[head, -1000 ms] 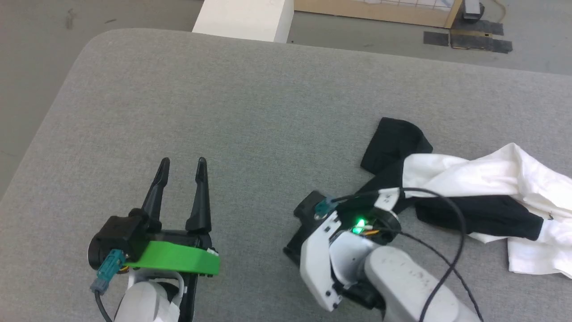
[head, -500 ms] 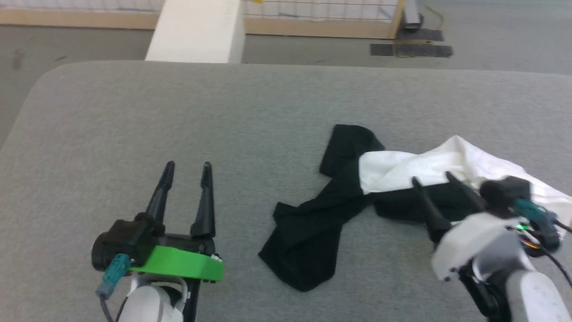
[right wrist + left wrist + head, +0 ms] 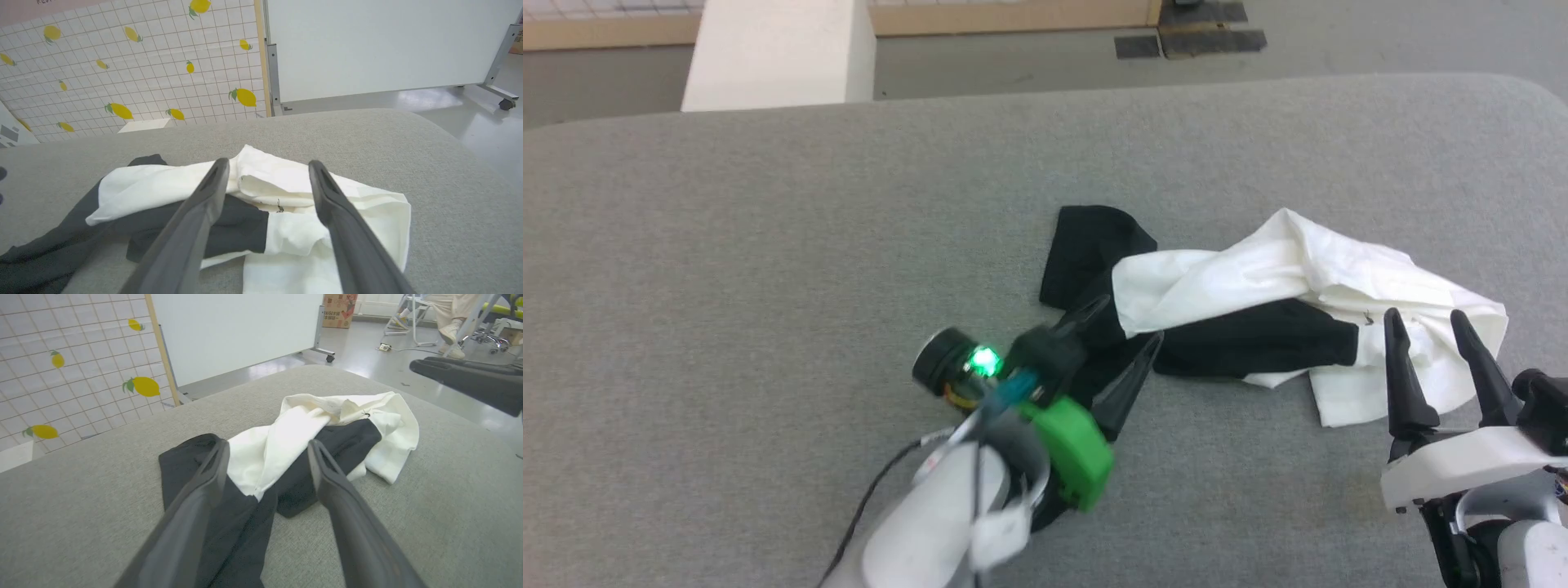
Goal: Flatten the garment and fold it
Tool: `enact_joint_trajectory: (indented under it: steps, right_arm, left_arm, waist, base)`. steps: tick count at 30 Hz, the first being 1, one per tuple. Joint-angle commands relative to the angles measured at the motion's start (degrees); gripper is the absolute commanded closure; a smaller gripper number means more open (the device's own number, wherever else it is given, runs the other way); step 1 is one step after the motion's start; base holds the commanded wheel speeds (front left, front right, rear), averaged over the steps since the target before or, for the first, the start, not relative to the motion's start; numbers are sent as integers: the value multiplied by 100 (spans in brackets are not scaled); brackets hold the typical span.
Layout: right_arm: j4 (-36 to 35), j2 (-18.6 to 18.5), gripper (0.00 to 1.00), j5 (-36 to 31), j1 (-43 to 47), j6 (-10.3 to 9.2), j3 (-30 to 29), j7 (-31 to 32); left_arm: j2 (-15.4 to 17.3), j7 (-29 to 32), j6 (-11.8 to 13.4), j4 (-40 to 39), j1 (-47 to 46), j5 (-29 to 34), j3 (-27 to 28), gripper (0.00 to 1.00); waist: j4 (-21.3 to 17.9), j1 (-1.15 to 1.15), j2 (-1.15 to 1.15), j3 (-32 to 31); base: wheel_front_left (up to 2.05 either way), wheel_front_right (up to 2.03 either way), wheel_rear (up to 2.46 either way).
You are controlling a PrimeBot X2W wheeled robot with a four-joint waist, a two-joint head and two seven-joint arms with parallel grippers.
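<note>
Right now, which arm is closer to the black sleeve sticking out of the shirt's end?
Left. The left fingers, open, straddle the black sleeve; the right fingers are at the white far end of the shirt.

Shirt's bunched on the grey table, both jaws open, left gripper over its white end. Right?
No: the left gripper is over the black sleeve end of the shirt, not the white end, as the head view shows. The shirt is bunched on the grey table and both jaws are open.

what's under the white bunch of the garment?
A black sleeve sticks out from under the white folds of the garment, on the grey padded surface. The rest beneath is covered.
</note>
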Motion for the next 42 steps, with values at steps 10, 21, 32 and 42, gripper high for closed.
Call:
enact_joint_trajectory:
  steps: [10, 21, 32, 42]
  right_arm:
    - [230, 13, 0, 210, -354, -8, 91, -281]
    - [438, 13, 0, 217, -408, -8, 42, -432]
    - [251, 14, 0, 95, -253, -8, -55, -224]
    - [85, 14, 0, 149, -346, -8, 292, -116]
  left_arm:
    - [65, 1551, -20, 1401, -1599, -814, -913, 0]
    - [176, 1918, -20, 1137, -1936, -1639, -1554, 100]
    - [682, 1959, 292, -2133, -2003, -2669, -1308, 100]
    - [2269, 1779, 1543, -905, -1347, -2976, 606, 100]
  waist:
    - [-436, 0, 0, 440]
    - [-387, 0, 0, 351]
    - [178, 0, 0, -70]
    - [154, 0, 0, 22]
  base:
    - [0, 0, 0]
    - [0, 0, 0]
    - [0, 0, 0]
    - [0, 0, 0]
